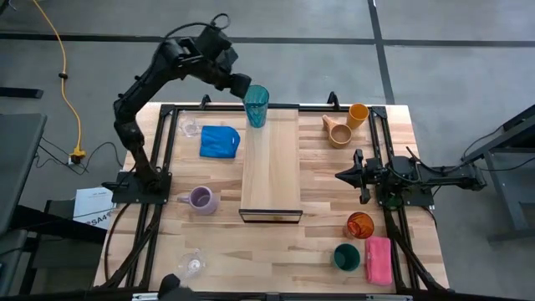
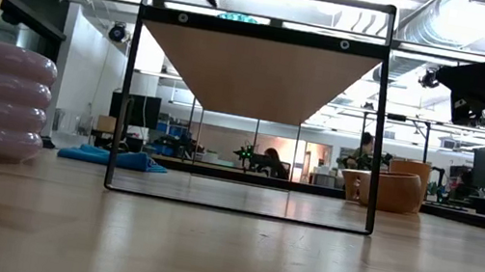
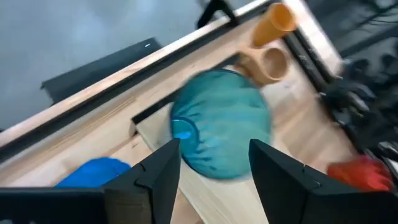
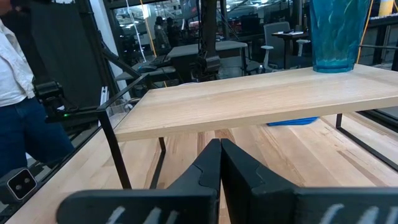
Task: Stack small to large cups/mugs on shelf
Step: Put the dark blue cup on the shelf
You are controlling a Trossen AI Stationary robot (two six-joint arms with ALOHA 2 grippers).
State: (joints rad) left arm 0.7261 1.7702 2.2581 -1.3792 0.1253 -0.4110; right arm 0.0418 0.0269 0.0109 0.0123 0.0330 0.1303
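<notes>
The tall teal tumbler [image 1: 257, 106] [image 4: 339, 31] stands upright by its base on the far end of the light-wood shelf [image 1: 270, 167] [image 2: 258, 70]. My left gripper [image 1: 242, 86] [image 3: 214, 149] is open just above and behind the tumbler [image 3: 221, 124], its fingers slanting down toward the rim; I see no touch. My right gripper [image 1: 341, 176] [image 4: 219, 146] is shut and empty, level, right of the shelf. On the tabletop stand the lavender mug [image 1: 201, 199], the tan mug [image 1: 338, 131], the orange cup [image 1: 358, 114], the red cup [image 1: 360, 225], the dark green cup [image 1: 346, 257] and two clear glasses [image 1: 190, 128] [image 1: 191, 264].
A blue cloth [image 1: 219, 140] lies left of the shelf's far end. A pink sponge [image 1: 378, 259] lies at the near right beside the green cup. Most of the shelf's top in front of the tumbler is bare wood. People sit in the room beyond the table.
</notes>
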